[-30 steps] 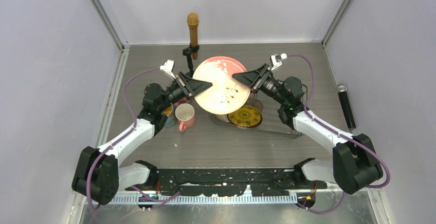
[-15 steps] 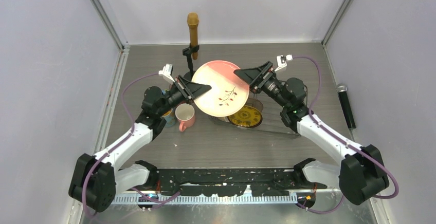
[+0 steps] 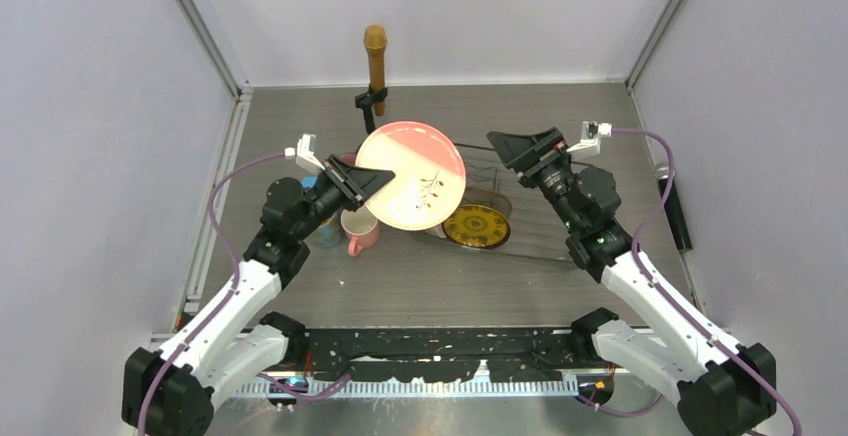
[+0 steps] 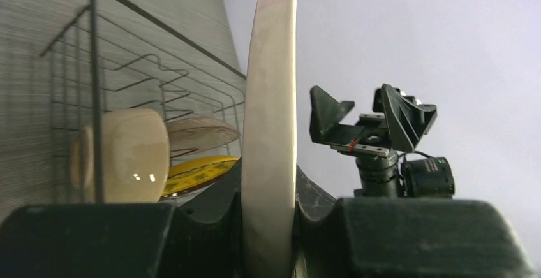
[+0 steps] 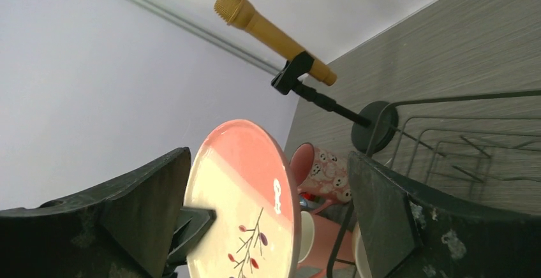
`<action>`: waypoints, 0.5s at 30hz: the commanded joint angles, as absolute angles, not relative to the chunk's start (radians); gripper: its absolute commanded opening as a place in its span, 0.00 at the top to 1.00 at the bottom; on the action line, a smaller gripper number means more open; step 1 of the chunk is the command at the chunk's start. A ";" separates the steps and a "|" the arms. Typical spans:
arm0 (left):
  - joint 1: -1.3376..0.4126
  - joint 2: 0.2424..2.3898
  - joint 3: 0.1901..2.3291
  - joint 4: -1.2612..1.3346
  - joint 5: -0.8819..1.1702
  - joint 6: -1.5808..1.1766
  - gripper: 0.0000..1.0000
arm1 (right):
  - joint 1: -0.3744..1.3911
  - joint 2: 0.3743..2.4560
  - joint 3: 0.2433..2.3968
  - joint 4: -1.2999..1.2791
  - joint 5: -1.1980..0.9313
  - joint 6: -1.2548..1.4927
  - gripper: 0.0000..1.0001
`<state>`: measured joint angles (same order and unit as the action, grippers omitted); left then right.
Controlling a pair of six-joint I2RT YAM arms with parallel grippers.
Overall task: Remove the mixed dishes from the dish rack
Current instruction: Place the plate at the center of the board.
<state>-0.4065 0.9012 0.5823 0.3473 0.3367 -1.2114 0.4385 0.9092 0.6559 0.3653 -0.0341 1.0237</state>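
The large pink-and-cream plate (image 3: 415,178) hangs above the table, and my left gripper (image 3: 372,178) is shut on its left rim. The left wrist view shows that plate (image 4: 271,118) edge-on, pinched between both fingers of the left gripper (image 4: 271,192). My right gripper (image 3: 520,146) stands open to the plate's right, apart from it, over the dish rack (image 3: 535,241). The black wire rack (image 4: 96,48) holds a cream bowl (image 4: 127,157), a brownish bowl (image 4: 199,134) and a small yellow plate (image 3: 477,226). In the right wrist view the plate (image 5: 245,189) shows beyond the wide-apart fingers.
A pink mug (image 3: 360,226) stands on the table under the left gripper, and a patterned pink mug (image 5: 322,169) sits behind it. A gold microphone on a black stand (image 3: 375,56) rises at the back. A black hand microphone (image 3: 672,206) lies at the right wall.
My right gripper opened, let go of the plate's right rim and drew back to the right. The left gripper carried the plate a little leftward.
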 commanded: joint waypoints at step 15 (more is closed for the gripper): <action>-0.408 0.446 0.738 -0.223 -0.317 -0.919 1.00 | 0.443 0.795 0.624 0.252 0.140 0.896 0.01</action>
<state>-0.4065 0.5152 0.6220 -0.1989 -0.1127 -0.9817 0.4385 0.8135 0.6113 0.2451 0.1158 0.9325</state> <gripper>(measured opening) 0.213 0.993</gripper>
